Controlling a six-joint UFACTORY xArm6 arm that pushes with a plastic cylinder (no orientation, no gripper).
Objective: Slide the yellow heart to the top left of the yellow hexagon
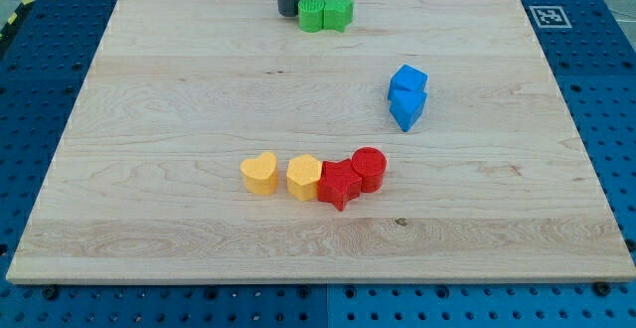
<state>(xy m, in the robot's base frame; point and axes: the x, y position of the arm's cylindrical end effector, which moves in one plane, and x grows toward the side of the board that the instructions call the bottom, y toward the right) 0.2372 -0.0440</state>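
Pale wooden board [149, 248] on blue pegboard [30, 99]; rod-ended arm, no claw, tip [287, 12] beside green blocks [325, 13].

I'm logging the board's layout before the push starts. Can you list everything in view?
yellow heart: 1, yellow, lower middle, left end of the row
yellow hexagon: 1, yellow, just right of the heart
red blocks: 2, red, right end of that row, touching
blue blocks: 2, blue, right of centre, touching
green blocks: 2, green, top edge
wooden board: 1, light wood
my tip: 1, dark rod, just left of the green blocks
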